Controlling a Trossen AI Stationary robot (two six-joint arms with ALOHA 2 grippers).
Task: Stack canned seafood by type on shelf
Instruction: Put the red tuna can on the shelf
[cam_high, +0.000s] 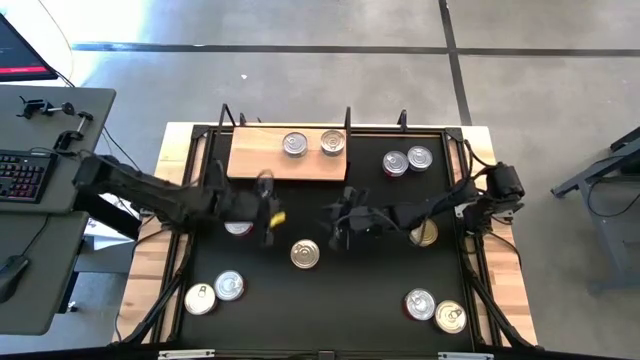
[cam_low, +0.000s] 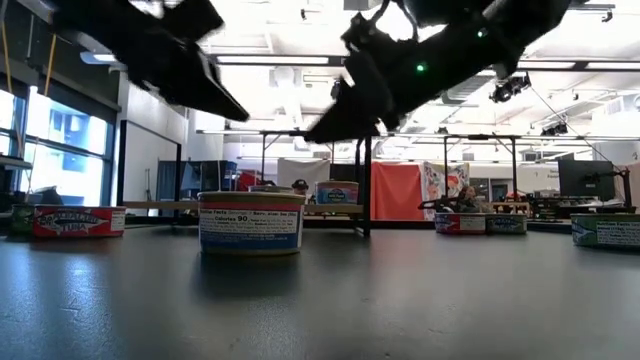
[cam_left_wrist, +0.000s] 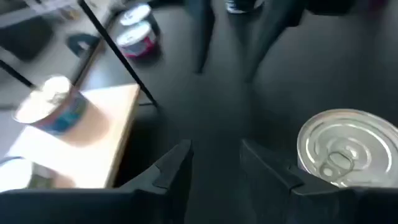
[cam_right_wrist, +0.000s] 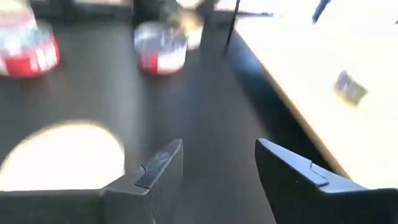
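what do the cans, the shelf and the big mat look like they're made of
The cans look like metal: shiny silver pull-tab lids, with printed paper-looking labels around the sides in the low view. The shelf looks like bare light wood, pale, matte and unpainted. The mat is dark with a dull sheen; rubber or plastic, hard to tell.

Both arms reach inward, left hand (cam_high: 268, 222) and right hand (cam_high: 342, 226) empty, fingers parted.

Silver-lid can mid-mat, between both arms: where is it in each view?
High: can, mid-mat, below the shelf in the picture.
Low: nearest can, left of centre.
Left wrist: close in, on the side away from the shelf.
Right wrist: probably the pale blur, away from the shelf.
Shared landmark: the light wooden shelf.
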